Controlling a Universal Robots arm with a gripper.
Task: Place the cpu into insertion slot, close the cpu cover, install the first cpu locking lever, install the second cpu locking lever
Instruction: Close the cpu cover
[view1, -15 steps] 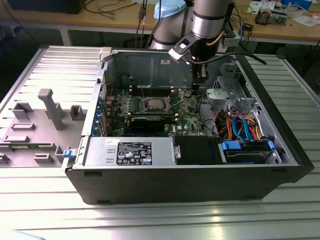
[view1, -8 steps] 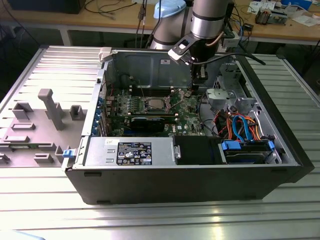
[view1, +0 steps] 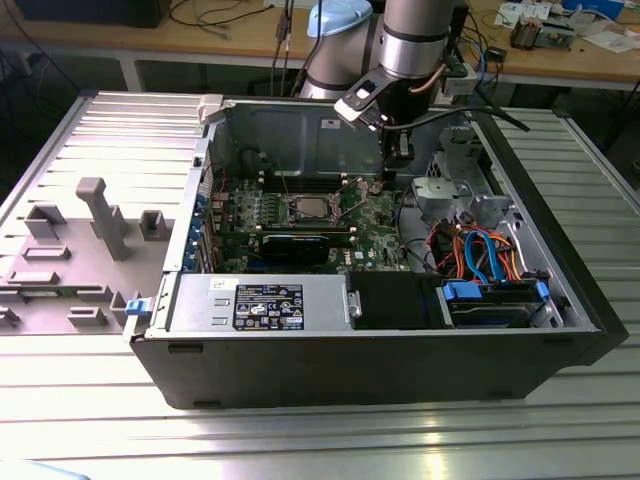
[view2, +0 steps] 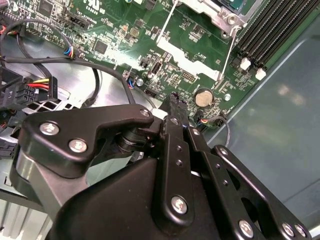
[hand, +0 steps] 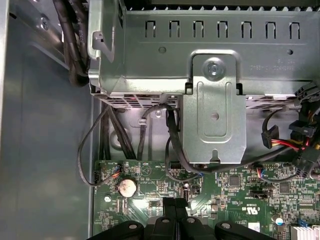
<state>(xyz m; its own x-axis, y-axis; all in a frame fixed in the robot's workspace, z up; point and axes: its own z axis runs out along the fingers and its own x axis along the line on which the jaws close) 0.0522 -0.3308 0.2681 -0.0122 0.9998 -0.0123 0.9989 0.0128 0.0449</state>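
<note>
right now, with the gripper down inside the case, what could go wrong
1. The gripper hangs close over the motherboard, beside the coin cell. A slip downward could scrape small parts there.
2. The loose black cables loop just past its tips and could snag.
3. A thin locking lever stands out from the insertion slot. A sideways sweep might bend it.

A ribbed metal table (view1: 400, 440) is lying under soft light; a wooden bench (view1: 150, 48) is standing behind, carrying cables (view1: 215, 15).
</note>
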